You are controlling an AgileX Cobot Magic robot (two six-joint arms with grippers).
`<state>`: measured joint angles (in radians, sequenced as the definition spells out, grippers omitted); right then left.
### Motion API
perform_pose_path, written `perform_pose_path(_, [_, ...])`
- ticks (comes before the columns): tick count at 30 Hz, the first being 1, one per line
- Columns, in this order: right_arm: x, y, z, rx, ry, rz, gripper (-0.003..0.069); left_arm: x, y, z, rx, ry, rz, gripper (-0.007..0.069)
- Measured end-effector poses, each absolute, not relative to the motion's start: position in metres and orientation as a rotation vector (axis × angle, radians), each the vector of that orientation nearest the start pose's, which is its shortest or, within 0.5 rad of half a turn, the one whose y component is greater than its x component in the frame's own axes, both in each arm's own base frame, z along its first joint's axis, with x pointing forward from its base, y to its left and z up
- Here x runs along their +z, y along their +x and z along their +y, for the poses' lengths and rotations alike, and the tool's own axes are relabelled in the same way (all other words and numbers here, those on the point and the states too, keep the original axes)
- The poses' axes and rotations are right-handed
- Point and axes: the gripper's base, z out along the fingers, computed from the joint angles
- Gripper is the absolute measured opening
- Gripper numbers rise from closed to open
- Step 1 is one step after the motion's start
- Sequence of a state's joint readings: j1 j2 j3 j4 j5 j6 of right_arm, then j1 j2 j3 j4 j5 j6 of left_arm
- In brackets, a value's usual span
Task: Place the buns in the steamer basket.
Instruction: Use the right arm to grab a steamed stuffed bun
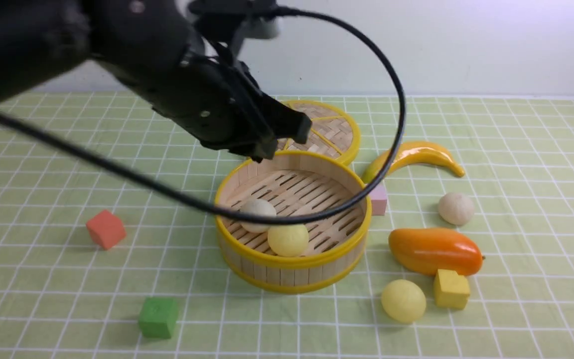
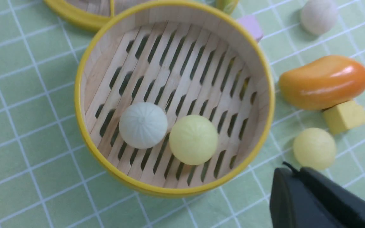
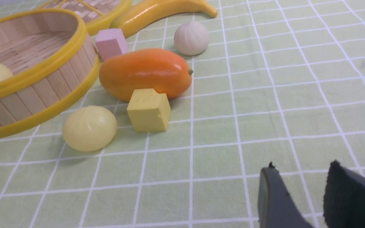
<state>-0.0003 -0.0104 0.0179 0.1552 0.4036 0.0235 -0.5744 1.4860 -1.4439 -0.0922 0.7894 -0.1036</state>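
Front view: basket sits at frame centre on the checked green worktop. Two buns lie on its slatted floor toward the near wall, one white and one yellow. In the left wrist view they are touching or very nearly so.

Two buns are outside the basket, both in the right half of the frame. A white one lies at mid-right. A yellow one lies at lower right, just beside a yellow cube.

A mango lies between those two buns, with the yellow cube against its near side. A banana lies above the mango in the frame. A pink cube is at the basket's right wall. The lid lies flat behind the basket. A red cube is at mid-left and a green cube at lower left.

Left end effector: in the front view it hangs over the basket's far rim. Its fingers are nearly closed, with a small gap between them, and hold nothing.

Right end effector: seen in the right wrist view only, at lower right of the frame. Its fingers are slightly spread and empty, low over bare worktop and well apart from the yellow bun.
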Motion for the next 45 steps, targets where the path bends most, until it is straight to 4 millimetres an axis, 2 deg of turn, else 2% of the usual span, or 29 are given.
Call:
perform_pose_path(1, [0.172,0.052,0.006,0.171,0.116,1.890,0.0239,0.384,0.260,-0.176,-0.467,0.503,2.262,-0.0013])
perform_pose_path(2, [0.172,0.052,0.006,0.171,0.116,1.890,0.0239,0.386,0.255,-0.173,-0.477,0.500,2.245,-0.0013])
perform_pose_path(3, [0.172,0.052,0.006,0.171,0.116,1.890,0.0239,0.389,0.235,-0.161,-0.512,0.483,2.176,-0.0013])
perform_pose_path(6, [0.172,0.052,0.005,0.171,0.116,1.888,0.0239,0.382,0.196,-0.137,-0.564,0.448,2.076,-0.0013])
perform_pose_path(7, [0.173,0.052,0.005,0.169,0.116,1.879,0.0239,0.374,0.177,-0.124,-0.583,0.426,2.035,-0.0013])
perform_pose_path(9, [0.174,0.052,0.006,0.194,0.140,1.864,0.0239,0.359,0.153,-0.108,-0.603,0.399,1.987,-0.0013])
perform_pose_path(10, [0.174,0.052,0.006,0.202,0.147,1.861,0.0239,0.357,0.150,-0.106,-0.604,0.398,1.988,-0.0013])
perform_pose_path(11, [0.175,0.053,0.007,0.284,0.221,1.833,0.0239,0.342,0.131,-0.093,-0.623,0.370,1.939,-0.0013])
perform_pose_path(13, [0.180,0.054,0.009,0.430,0.359,1.759,0.0239,0.320,0.110,-0.078,-0.641,0.338,1.879,-0.0013])
perform_pose_path(15, [0.186,0.056,0.009,0.553,0.475,1.672,0.0239,0.298,0.093,-0.066,-0.660,0.303,1.819,-0.0013])
perform_pose_path(16, [0.187,0.056,0.009,0.571,0.492,1.654,0.0239,0.296,0.092,-0.065,-0.666,0.294,1.805,-0.0013])
perform_pose_path(17, [0.191,0.056,0.007,0.632,0.554,1.588,0.0239,0.279,0.081,-0.057,-0.685,0.261,1.759,-0.0013])
perform_pose_path(18, [0.192,0.056,0.007,0.640,0.562,1.581,0.0239,0.279,0.081,-0.057,-0.688,0.257,1.753,-0.0013])
perform_pose_path(19, [0.196,0.056,0.007,0.689,0.604,1.539,0.0239,0.266,0.074,-0.051,-0.700,0.234,1.714,-0.0013])
perform_pose_path(21, [0.201,0.055,0.008,0.717,0.606,1.538,0.0234,0.259,0.071,-0.048,-0.704,0.224,1.701,-0.0013])
perform_pose_path(23, [0.222,0.052,0.016,0.757,0.534,1.618,0.0203,0.248,0.068,-0.046,-0.705,0.216,1.700,-0.0013])
perform_pose_path(28, [0.278,0.067,0.031,0.622,0.191,1.989,0.0100,0.233,0.068,-0.047,-0.695,0.224,1.755,-0.0013])
perform_pose_path(29, [0.289,0.076,0.033,0.585,0.118,2.098,0.0080,0.230,0.067,-0.047,-0.693,0.228,1.768,-0.0013])
perform_pose_path(32, [0.307,0.109,0.036,0.503,-0.017,2.348,0.0036,0.224,0.067,-0.047,-0.689,0.234,1.802,-0.0013])
perform_pose_path(36, [0.305,0.162,0.040,0.464,-0.095,2.560,0.0019,0.217,0.066,-0.047,-0.684,0.240,1.830,-0.0013])
perform_pose_path(37, [0.307,0.165,0.041,0.463,-0.108,2.562,0.0018,0.217,0.066,-0.047,-0.684,0.240,1.831,-0.0013])
perform_pose_path(38, [0.305,0.181,0.046,0.462,-0.141,2.600,0.0018,0.216,0.066,-0.047,-0.683,0.242,1.835,-0.0013])
perform_pose_path(41, [0.297,0.215,0.069,0.453,-0.278,2.664,0.0018,0.216,0.066,-0.047,-0.683,0.242,1.837,-0.0013])
perform_pose_path(43, [0.289,0.234,0.091,0.419,-0.391,2.707,0.0026,0.216,0.066,-0.047,-0.683,0.243,1.840,-0.0013])
perform_pose_path(44, [0.288,0.237,0.092,0.414,-0.390,2.712,0.0028,0.216,0.066,-0.047,-0.683,0.243,1.840,-0.0013])
perform_pose_path(45, [0.279,0.249,0.107,0.392,-0.433,2.752,0.0046,0.215,0.066,-0.047,-0.683,0.245,1.844,-0.0013])
